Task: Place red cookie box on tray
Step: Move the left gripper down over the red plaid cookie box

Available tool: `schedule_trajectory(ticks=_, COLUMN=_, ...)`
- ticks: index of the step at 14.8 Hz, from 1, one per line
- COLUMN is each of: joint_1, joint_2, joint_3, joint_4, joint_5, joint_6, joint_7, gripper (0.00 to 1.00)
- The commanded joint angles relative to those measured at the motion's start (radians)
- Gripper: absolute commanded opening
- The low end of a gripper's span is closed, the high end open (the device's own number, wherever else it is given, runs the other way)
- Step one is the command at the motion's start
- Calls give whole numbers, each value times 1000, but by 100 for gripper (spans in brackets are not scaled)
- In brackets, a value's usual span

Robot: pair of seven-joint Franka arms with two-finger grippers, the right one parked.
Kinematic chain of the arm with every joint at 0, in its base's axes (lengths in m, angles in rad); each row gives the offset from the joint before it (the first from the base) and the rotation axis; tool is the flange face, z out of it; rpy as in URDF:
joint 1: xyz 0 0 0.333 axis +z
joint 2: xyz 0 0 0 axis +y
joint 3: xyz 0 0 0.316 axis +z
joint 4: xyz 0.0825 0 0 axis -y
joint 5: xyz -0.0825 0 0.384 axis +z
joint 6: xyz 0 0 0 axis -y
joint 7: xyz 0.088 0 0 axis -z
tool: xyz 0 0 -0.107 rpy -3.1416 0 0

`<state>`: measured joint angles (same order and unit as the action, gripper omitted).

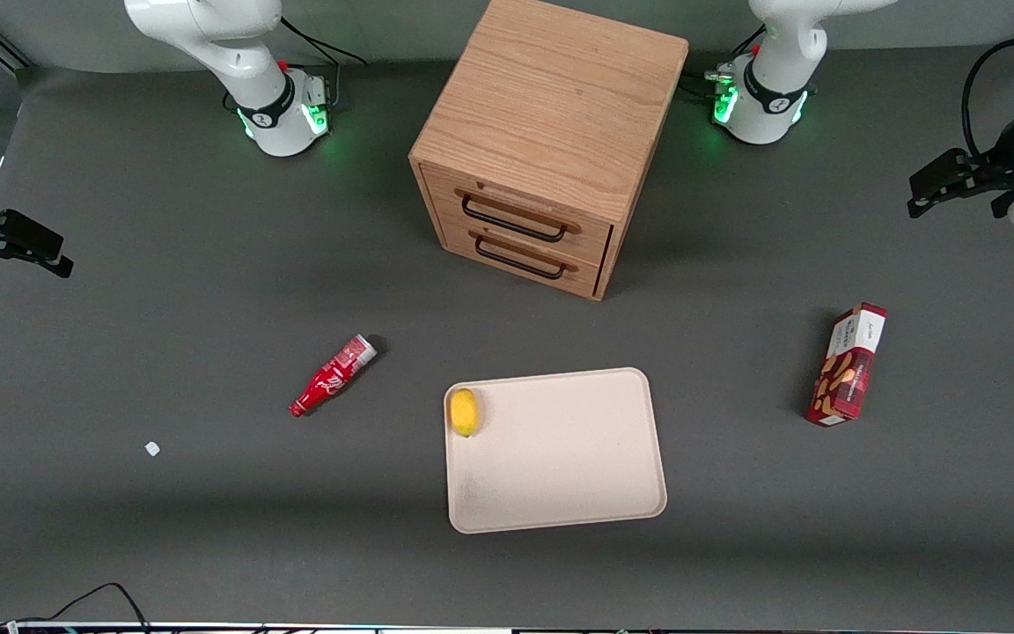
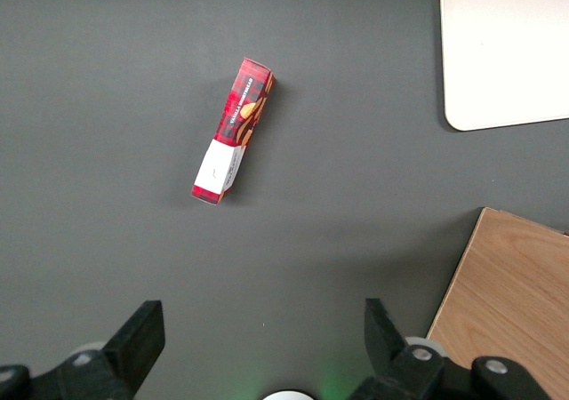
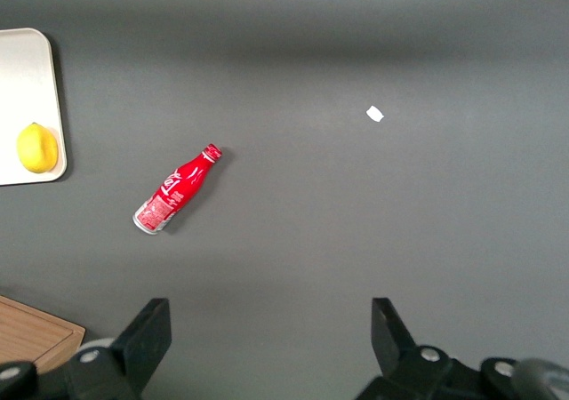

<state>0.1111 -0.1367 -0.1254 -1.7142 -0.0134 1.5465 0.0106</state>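
Observation:
The red cookie box (image 1: 848,364) lies flat on the grey table toward the working arm's end, its white end panel pointing away from the front camera. In the left wrist view the red cookie box (image 2: 233,129) lies apart from my gripper (image 2: 262,329), whose black fingers (image 2: 142,333) stand wide open with nothing between them. In the front view the gripper (image 1: 925,189) hangs high over the table edge, farther from the camera than the box. The beige tray (image 1: 560,458) sits mid-table, nearer the camera; one corner of the tray (image 2: 507,53) shows in the wrist view.
A yellow lemon (image 1: 465,411) rests on the tray's edge toward the parked arm. A wooden drawer cabinet (image 1: 542,150) stands farther back from the tray. A small red bottle (image 1: 332,376) and a white scrap (image 1: 152,449) lie toward the parked arm's end.

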Motion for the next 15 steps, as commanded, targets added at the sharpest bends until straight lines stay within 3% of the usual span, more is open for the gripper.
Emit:
schedule_trajectory(ticks=1, joint_1=2, joint_2=-6, joint_3=1, joint_4=15, joint_5=-10, joint_6=-25, joint_7=14, gripper=100)
schedule_trajectory(ticks=6, joint_1=5, joint_2=15, joint_3=1, joint_4=15, joint_5=3, joint_6=-6, joint_7=19, gripper=100)
schedule_trajectory(ticks=15, joint_1=5, joint_2=279, joint_3=1, joint_4=-13, joint_5=91, joint_6=211, joint_7=161, gripper=100)
